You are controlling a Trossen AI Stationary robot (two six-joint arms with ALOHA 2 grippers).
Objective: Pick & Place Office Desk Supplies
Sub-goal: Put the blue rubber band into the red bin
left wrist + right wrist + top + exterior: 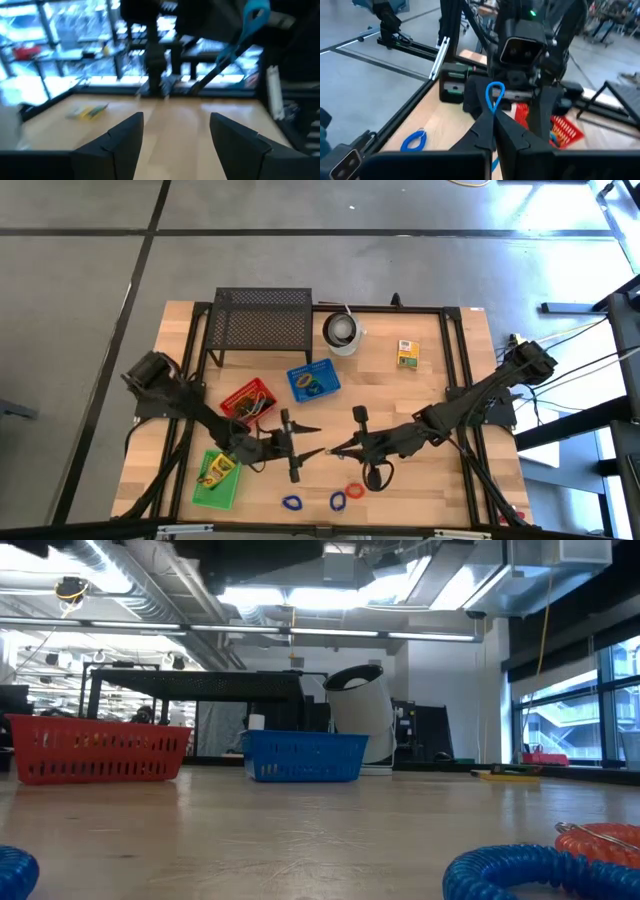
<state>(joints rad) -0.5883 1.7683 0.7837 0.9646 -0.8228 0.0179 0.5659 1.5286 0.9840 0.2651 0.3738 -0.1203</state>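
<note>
At the near edge of the tabletop (430, 480), 3 loops lie loose: a blue loop (291, 502), a second blue loop (337, 501) and a red loop (355, 490). In the low view these are cut off by the frame edge, with their coils showing sharply.

Just behind them, over the middle of the tabletop, the 2 grippers meet tip to tip. The right gripper (493, 116) has its fingers pressed together on a thin blue loop (494, 95), which stands up from the fingertips. The left gripper (176, 131) faces it with its fingers spread wide and nothing between them. From above, the held loop is too small to make out.

To the left, a green tray (217, 479) holds yellow items, not identifiable. Further back sit a red basket (248, 399) and a blue basket (313, 380); their contents are tangled and hard to separate.

At the far side stand the black mesh stand (260, 320), the white cup (343, 332) and 1 yellow-and-green box (407, 353) lying flat, well apart from the grippers. The left wrist view is blurred, and the box there shows only as a yellow smear.
</note>
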